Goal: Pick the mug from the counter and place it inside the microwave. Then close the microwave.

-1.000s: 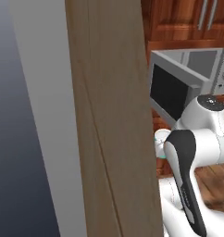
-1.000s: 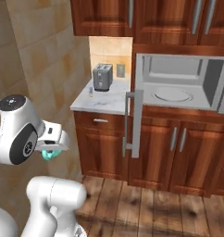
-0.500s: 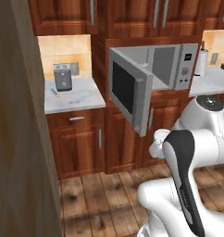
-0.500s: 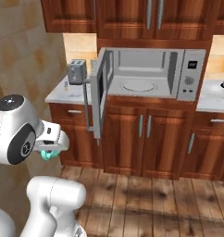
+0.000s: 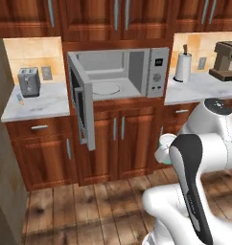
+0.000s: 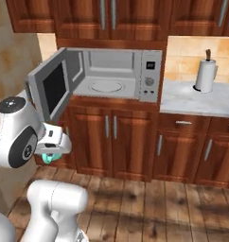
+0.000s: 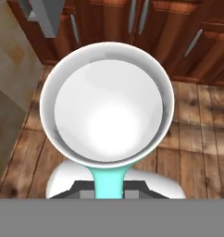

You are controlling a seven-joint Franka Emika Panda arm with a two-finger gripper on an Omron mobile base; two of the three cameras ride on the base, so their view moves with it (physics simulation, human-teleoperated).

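Toaster (image 5: 29, 81): far left on the pale counter (image 5: 46, 103), beside a wall socket; plays no part in the job.
Microwave door (image 5: 83, 114): swung fully out to the left on its hinge, dark window edge-on in the left base view; it stands wide so the cavity can be reached.
Microwave (image 5: 137, 72): set into the wooden cabinets at counter height; white turntable plate (image 5: 106, 89) bare, ready to receive the mug.
Mug (image 7: 107, 106): white, carried low in front of the cabinet doors, well below the cavity; its mouth faces the hand camera and its teal handle (image 7: 108, 181) points down toward the fingers.
Gripper (image 6: 51, 155): closed tight and gripping the mug, judged by the handle; a teal patch shows under the wrist in the right base view.
Paper towel roll (image 5: 183, 67): upright on the right counter.
Coffee machine (image 5: 225, 60): far right, cut off by the frame.
Hidden: finger tips and the contact point on the handle are masked by the mug and the wrist.
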